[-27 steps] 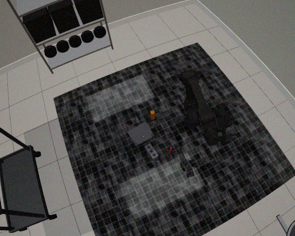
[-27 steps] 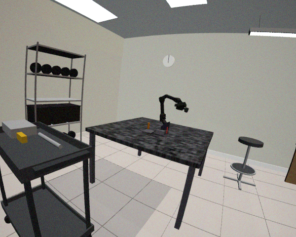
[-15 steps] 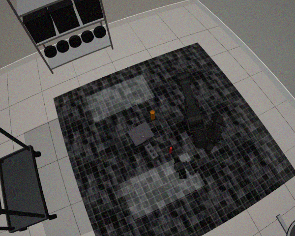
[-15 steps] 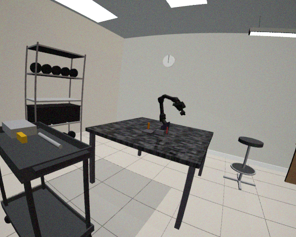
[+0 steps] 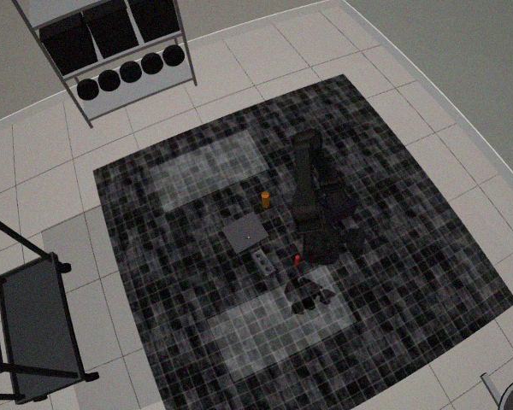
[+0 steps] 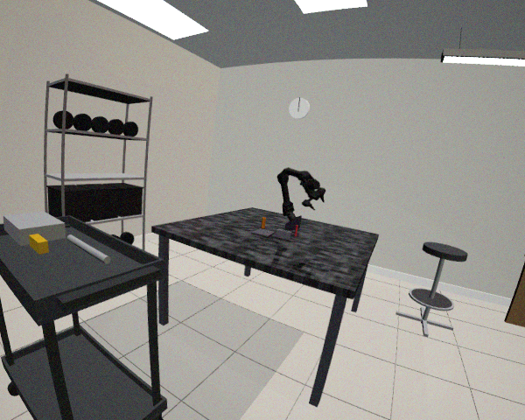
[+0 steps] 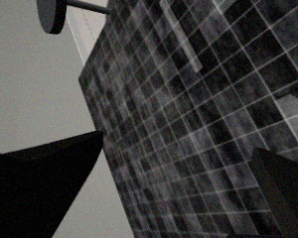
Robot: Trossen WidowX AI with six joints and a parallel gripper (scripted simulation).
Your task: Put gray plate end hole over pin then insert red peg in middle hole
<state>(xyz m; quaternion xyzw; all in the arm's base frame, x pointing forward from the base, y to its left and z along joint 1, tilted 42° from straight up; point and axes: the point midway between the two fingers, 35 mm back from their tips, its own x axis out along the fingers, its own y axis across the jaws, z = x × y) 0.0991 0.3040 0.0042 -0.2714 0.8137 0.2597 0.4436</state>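
The flat gray base (image 5: 244,229) (image 6: 263,232) lies near the middle of the dark checkered table (image 5: 403,243) (image 6: 331,260) (image 7: 214,99), with a small pin (image 5: 248,237) near its front edge. The gray plate (image 5: 263,262) (image 6: 282,234) with holes lies flat on the table just beside the base. The red peg (image 5: 297,260) (image 6: 296,231) stands upright to the right of the plate. My gripper (image 5: 310,302) (image 6: 314,199) (image 7: 175,146) is open and empty, raised well above the table and in front of the peg. The wrist view shows the table top, my two fingers and part of the stool.
An orange cylinder (image 5: 265,200) (image 6: 263,221) stands behind the base. The arm's base (image 5: 312,198) (image 6: 291,217) sits to the right of the objects. A stool (image 6: 444,251) (image 7: 52,15), a cart (image 5: 36,308) (image 6: 73,264) and a shelf (image 5: 115,53) (image 6: 95,149) stand off the table.
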